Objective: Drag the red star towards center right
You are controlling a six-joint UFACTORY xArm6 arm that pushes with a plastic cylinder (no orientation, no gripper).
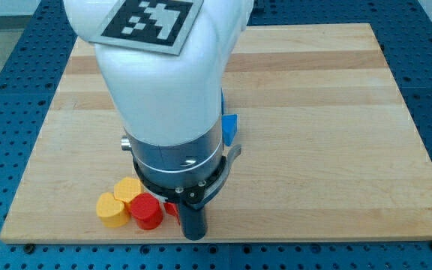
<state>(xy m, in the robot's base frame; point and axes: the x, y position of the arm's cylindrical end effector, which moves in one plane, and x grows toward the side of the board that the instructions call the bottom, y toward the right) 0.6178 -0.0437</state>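
My tip (193,236) rests near the board's bottom edge, left of centre. A red block (171,208), mostly hidden by the rod, touches the rod's left side. A rounded red block (147,212) sits just left of that. The mostly hidden one is the red star. The arm's white body (163,75) hides much of the board's left centre.
Two yellow blocks sit left of the red ones, one (112,210) by the bottom edge, the other (128,190) just above it. A blue block (229,127) peeks out at the arm's right side. The wooden board (336,112) lies on a blue perforated table.
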